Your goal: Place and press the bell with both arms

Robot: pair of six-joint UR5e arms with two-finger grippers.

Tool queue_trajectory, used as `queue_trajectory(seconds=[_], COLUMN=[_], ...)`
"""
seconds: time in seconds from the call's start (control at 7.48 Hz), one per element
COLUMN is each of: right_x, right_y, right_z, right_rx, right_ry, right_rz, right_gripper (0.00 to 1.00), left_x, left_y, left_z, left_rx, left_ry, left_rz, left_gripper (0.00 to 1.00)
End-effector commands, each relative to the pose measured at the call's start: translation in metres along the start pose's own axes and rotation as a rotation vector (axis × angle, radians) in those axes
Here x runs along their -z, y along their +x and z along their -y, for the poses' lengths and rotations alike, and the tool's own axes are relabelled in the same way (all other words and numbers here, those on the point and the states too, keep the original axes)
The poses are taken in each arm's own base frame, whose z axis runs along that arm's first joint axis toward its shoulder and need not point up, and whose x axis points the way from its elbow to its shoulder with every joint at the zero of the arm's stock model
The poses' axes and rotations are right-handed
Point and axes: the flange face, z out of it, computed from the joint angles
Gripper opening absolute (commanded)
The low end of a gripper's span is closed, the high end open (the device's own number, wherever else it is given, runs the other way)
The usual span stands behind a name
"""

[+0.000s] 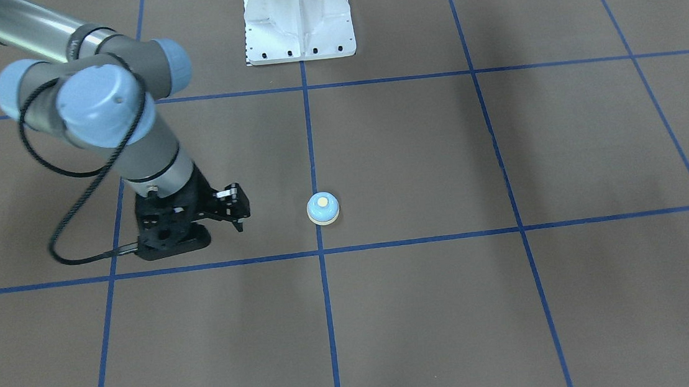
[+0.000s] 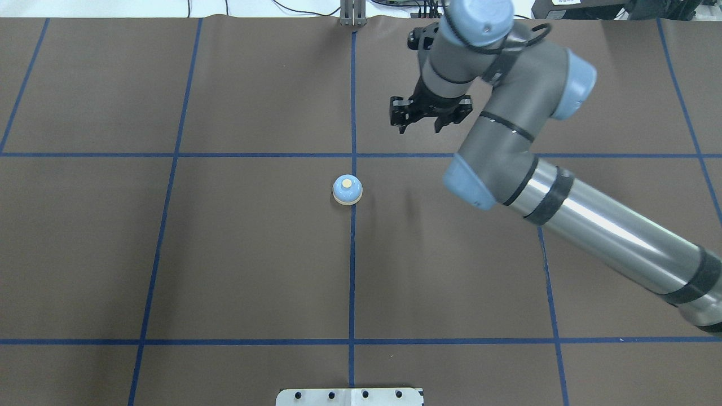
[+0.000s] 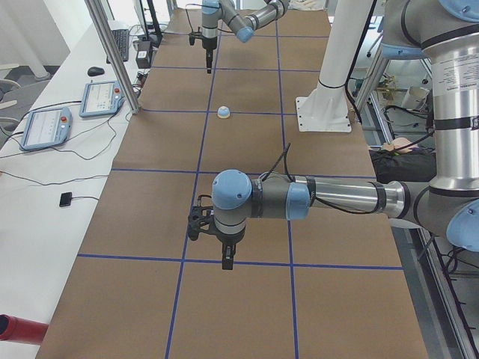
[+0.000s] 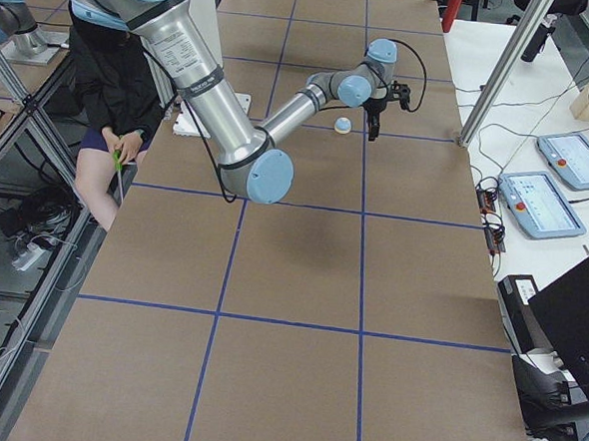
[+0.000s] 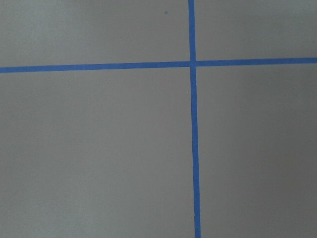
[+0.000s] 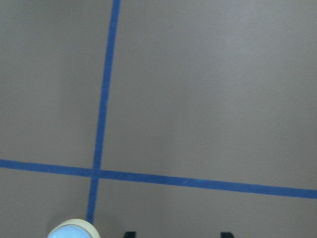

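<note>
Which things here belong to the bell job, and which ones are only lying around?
For the job: bell, right gripper, left gripper.
Only lying around: white pedestal, a touch panel beside the table, red tube.

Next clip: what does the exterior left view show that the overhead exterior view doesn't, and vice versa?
Only exterior left: the left arm, with the left gripper pointing down over the table, well away from the bell, and two pendant screens on the white side bench. Only overhead: the right gripper seen plainly, jaws apart and empty. Both: the bell upright on the centre blue line with nothing touching it, the right arm near it, and the white pedestal.
</note>
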Motion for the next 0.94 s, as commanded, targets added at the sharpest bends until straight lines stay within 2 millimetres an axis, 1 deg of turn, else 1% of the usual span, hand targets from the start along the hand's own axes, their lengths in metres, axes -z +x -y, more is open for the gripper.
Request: queue_trajectory(seconds=[0.0, 0.13, 0.27, 0.4, 0.53, 0.67, 0.8], right_x=[0.037, 0.060, 0.084, 0.089, 0.105, 0.124, 0.139], right_y=[0.146, 0.221, 0.272, 0.331, 0.389, 0.433, 0.480], right_z=[-0.001, 0.002, 0.001, -0.015, -0.029, -0.047, -0.071], right_rx=[0.102, 0.178, 0.215, 0.290, 0.343, 0.315, 0.236], right_ry=[0.020, 0.014, 0.023, 0.002, -0.004, -0.014, -0.025], right_rz=[-0.049, -0.056, -0.071, -0.079, -0.086, -0.080, -0.084], right_gripper=[1.00, 1.00, 1.00, 1.00, 1.00, 1.00, 1.00], left_x=[0.001, 0.000, 0.000, 0.002, 0.001, 0.002, 0.002], left_y=[0.002, 0.001, 0.001, 0.003, 0.002, 0.003, 0.003], left_z=[0.001, 0.000, 0.000, 0.001, 0.001, 0.002, 0.001], left_rx=[-0.010, -0.014, -0.025, -0.028, -0.024, -0.018, -0.020], left_ry=[0.012, 0.013, 0.013, 0.017, 0.015, 0.016, 0.016], left_rz=[0.001, 0.001, 0.001, 0.002, 0.001, 0.001, 0.001], left_gripper=[1.00, 1.00, 1.00, 1.00, 1.00, 1.00, 1.00])
